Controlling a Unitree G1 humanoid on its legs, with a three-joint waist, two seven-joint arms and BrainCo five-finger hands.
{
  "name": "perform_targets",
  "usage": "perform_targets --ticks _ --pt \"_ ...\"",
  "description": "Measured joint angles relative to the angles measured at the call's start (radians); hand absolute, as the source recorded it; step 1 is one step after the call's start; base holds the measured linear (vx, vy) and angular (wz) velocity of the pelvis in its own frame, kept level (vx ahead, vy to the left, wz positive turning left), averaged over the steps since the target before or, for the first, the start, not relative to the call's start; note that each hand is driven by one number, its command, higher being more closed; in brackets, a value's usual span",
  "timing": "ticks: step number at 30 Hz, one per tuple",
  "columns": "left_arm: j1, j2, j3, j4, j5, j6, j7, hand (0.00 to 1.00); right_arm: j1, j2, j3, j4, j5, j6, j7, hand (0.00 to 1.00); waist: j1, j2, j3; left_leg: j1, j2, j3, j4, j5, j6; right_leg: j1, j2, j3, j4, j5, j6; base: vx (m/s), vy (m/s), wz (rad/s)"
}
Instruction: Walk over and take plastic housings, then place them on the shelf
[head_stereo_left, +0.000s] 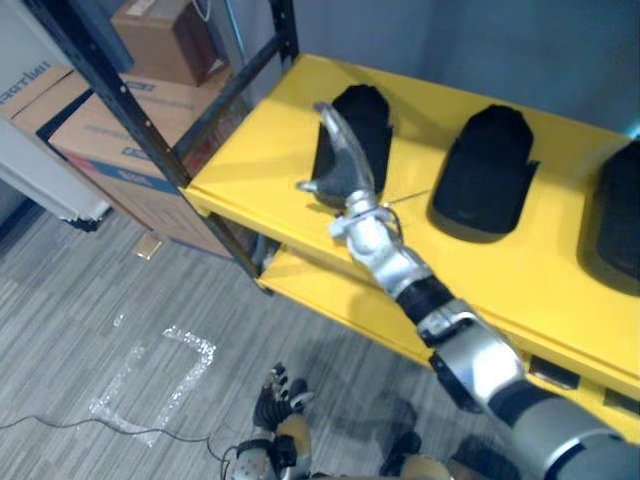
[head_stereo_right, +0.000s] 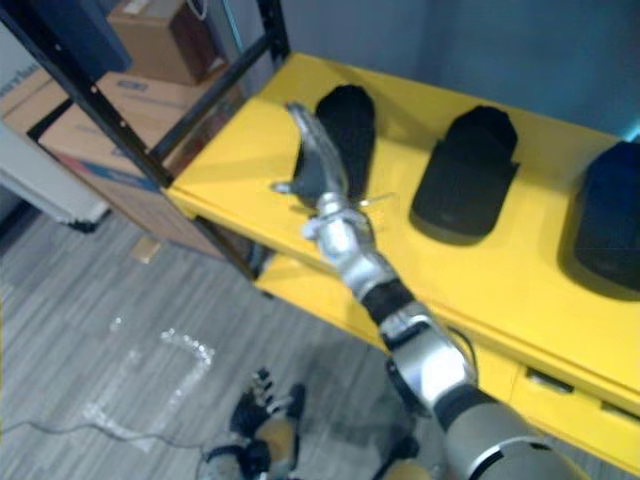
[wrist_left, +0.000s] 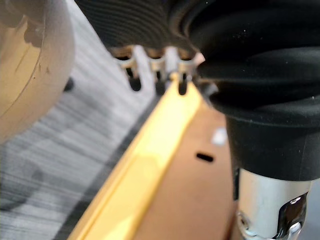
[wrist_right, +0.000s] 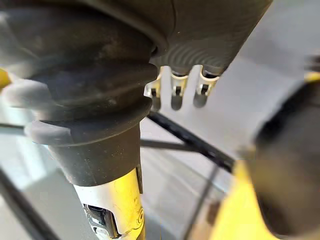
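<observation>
1. Three black plastic housings lie in a row on the yellow shelf (head_stereo_left: 260, 160) — the left housing (head_stereo_left: 368, 120), the middle housing (head_stereo_left: 487, 170) and the right housing (head_stereo_left: 620, 215), each apart from the next.
2. The right hand (head_stereo_left: 342, 165) lies along the left housing's side — fingers straight, thumb spread, grasping nothing.
3. The left hand (head_stereo_left: 278, 400) hangs low over the grey floor (head_stereo_left: 80, 300), its fingers spread open.
4. Cardboard boxes (head_stereo_left: 110, 120) stand beside the shelf.
</observation>
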Motion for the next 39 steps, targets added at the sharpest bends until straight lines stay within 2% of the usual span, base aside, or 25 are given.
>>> perform_targets --ticks 3,6,8,9,10,11,13,16,21,27,33,39 --pt "0.000 0.001 -0.001 0.002 0.002 -0.001 -0.012 0.00 0.005 0.005 0.000 -0.054 0.000 0.002 -0.007 0.00 -0.002 -0.001 -0.002 0.002 0.004 0.010 0.002 0.000 0.000 0.007 0.009 0.008 -0.021 0.013 -0.002 -0.03 -0.018 -0.08" --pt "0.002 0.010 -0.007 0.005 0.003 -0.001 -0.014 0.00 0.016 0.018 0.000 -0.105 0.037 0.063 -0.022 0.00 -0.012 -0.004 -0.010 0.002 0.005 0.014 0.001 0.001 -0.001 0.008 0.013 0.014 -0.036 0.023 -0.003 -0.04 -0.012 -0.06" --pt "0.011 0.024 -0.009 0.007 0.003 0.000 -0.014 0.00 0.041 0.033 -0.011 -0.119 0.138 0.138 -0.026 0.00 -0.021 -0.017 -0.029 0.002 0.006 0.016 0.000 0.001 -0.001 0.010 0.018 0.015 -0.050 0.028 -0.004 -0.02 -0.009 -0.02" --pt "0.014 0.027 -0.009 0.008 0.003 0.001 -0.014 0.00 0.051 0.035 -0.014 -0.124 0.170 0.161 -0.026 0.00 -0.023 -0.019 -0.035 0.002 0.006 0.017 -0.001 0.001 -0.001 0.010 0.019 0.016 -0.051 0.029 -0.005 -0.02 -0.014 -0.04" --pt "0.015 0.029 -0.008 0.014 0.004 0.001 -0.014 0.00 0.073 0.036 -0.032 -0.125 0.226 0.209 -0.025 0.00 -0.026 -0.024 -0.046 0.002 0.006 0.019 -0.001 0.001 -0.001 0.010 0.020 0.018 -0.054 0.032 -0.004 -0.01 -0.009 -0.04" --pt "0.015 0.029 -0.008 0.017 0.006 0.001 -0.014 0.00 0.083 0.037 -0.047 -0.125 0.245 0.230 -0.025 0.00 -0.026 -0.025 -0.049 0.003 0.007 0.020 -0.001 0.001 -0.001 0.010 0.020 0.019 -0.055 0.034 -0.005 -0.02 -0.011 -0.08" --pt "0.014 0.028 -0.008 0.021 0.008 -0.001 -0.014 0.00 0.117 0.037 -0.083 -0.122 0.287 0.308 -0.024 0.00 -0.026 -0.025 -0.049 0.012 0.008 0.034 -0.006 0.002 -0.003 0.010 0.022 0.032 -0.061 0.043 -0.007 -0.03 -0.007 -0.17" --pt "0.013 0.027 -0.008 0.034 0.008 -0.001 -0.014 0.00 0.145 0.035 -0.117 -0.113 0.317 0.356 -0.023 0.00 -0.043 -0.025 -0.052 0.021 0.007 0.045 -0.016 0.004 -0.006 0.012 0.024 0.045 -0.074 0.057 -0.007 -0.02 -0.003 -0.14" --pt "0.013 0.026 -0.009 0.038 0.010 0.000 -0.009 0.00 0.147 0.022 -0.162 -0.085 0.342 0.383 -0.019 0.00 -0.054 -0.025 -0.052 0.034 0.008 0.066 -0.018 0.004 -0.006 0.023 0.030 0.060 -0.089 0.074 -0.008 -0.01 -0.007 -0.09" --pt "0.000 0.027 -0.025 0.038 0.009 0.006 -0.008 0.00 0.154 0.003 -0.176 -0.081 0.361 0.383 0.029 0.00 -0.058 -0.026 -0.053 0.036 0.008 0.069 -0.020 0.004 -0.006 0.022 0.030 0.064 -0.090 0.076 -0.008 0.00 -0.002 -0.02" --pt "-0.004 0.027 -0.039 0.038 0.009 0.008 -0.010 0.00 0.156 -0.003 -0.183 -0.064 0.394 0.370 0.140 0.00 -0.058 -0.026 -0.053 0.036 0.007 0.070 -0.024 0.004 -0.006 0.021 0.030 0.066 -0.090 0.076 -0.008 0.00 0.000 0.00" --pt "-0.004 0.027 -0.039 0.037 0.009 0.014 -0.013 0.00 0.157 -0.006 -0.135 -0.057 0.426 0.360 0.241 0.00 -0.059 -0.026 -0.053 0.036 0.007 0.069 -0.025 0.004 -0.006 0.021 0.030 0.065 -0.087 0.076 -0.008 0.00 0.000 0.00"
